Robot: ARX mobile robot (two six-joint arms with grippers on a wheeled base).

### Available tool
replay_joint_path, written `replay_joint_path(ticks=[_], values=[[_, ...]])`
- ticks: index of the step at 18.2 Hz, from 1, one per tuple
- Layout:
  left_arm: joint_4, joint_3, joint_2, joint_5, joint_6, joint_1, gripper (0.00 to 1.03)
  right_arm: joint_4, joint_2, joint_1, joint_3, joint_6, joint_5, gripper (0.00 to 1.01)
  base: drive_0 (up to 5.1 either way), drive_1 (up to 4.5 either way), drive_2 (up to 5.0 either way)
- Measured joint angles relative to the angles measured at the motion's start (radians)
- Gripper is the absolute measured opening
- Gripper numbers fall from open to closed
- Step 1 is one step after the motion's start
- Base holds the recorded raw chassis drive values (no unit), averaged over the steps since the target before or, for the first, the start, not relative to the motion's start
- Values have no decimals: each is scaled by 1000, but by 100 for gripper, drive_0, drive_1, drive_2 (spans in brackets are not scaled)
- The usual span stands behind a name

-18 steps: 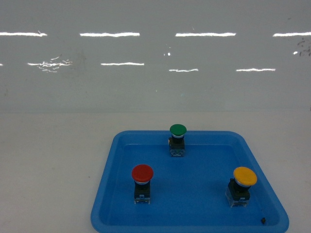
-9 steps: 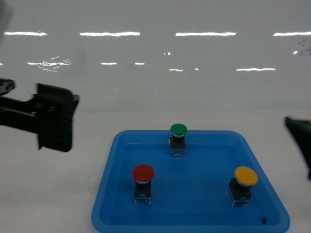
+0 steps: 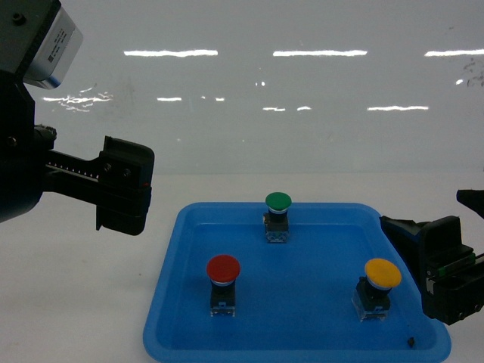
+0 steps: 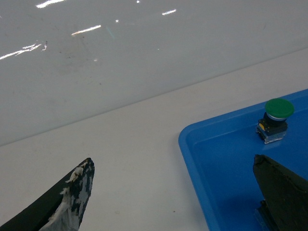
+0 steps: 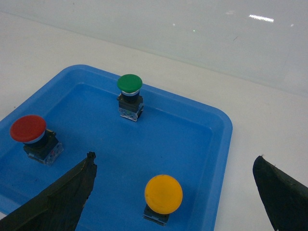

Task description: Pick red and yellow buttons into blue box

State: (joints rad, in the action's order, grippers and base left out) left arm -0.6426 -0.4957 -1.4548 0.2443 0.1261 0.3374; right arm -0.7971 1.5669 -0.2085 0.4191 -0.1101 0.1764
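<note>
The red button (image 3: 223,269) (image 5: 28,128) and the yellow button (image 3: 382,274) (image 5: 163,193) stand upright in a shallow blue tray (image 3: 161,283) (image 5: 225,144). My left gripper (image 3: 121,185) (image 4: 173,161) hovers open over the white table off the tray's left edge, holding nothing. At the tray's right edge my right gripper (image 3: 442,265) (image 5: 174,158) is open too, and the yellow button sits low between its spread fingers in the right wrist view, untouched. The blue box is out of view.
A green-capped button (image 3: 277,201) (image 4: 279,108) (image 5: 129,83) stands at the tray's far middle. A small dark speck (image 3: 410,342) lies in the tray's near right corner. A glossy white wall rises behind the white table.
Both arms have come into the head view: the left from the left side toward the tray, the right from the right edge up to the tray's rim. The buttons have not moved.
</note>
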Motion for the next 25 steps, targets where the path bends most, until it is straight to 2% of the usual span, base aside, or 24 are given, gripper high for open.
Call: replay_joint_path(ticks=[7, 10, 12, 16, 19, 20, 23, 25], values=[[0, 0, 0, 0, 6, 1, 98, -48, 63, 5, 8, 5, 17, 98, 0, 0, 0], [0, 0, 0, 0, 6, 1, 98, -49, 123, -3, 49, 4, 17, 98, 0, 0, 0], [0, 0, 0, 0, 6, 1, 98, -39, 175, -17, 119, -1, 26, 98, 0, 0, 0], [0, 0, 0, 0, 6, 1, 98, 61, 325, -27, 233, -47, 60, 98, 0, 0, 0], [0, 0, 0, 0, 6, 1, 98, 140, 409, -26, 317, -100, 71, 98, 0, 0, 0], [0, 0, 0, 0, 6, 1, 98, 140, 430, -24, 332, -103, 77, 98, 0, 0, 0], [0, 0, 0, 0, 6, 1, 98, 178, 491, -21, 363, -153, 81, 98, 0, 0, 0], [0, 0, 0, 0, 6, 1, 98, 177, 518, -21, 363, -174, 72, 98, 0, 0, 0]])
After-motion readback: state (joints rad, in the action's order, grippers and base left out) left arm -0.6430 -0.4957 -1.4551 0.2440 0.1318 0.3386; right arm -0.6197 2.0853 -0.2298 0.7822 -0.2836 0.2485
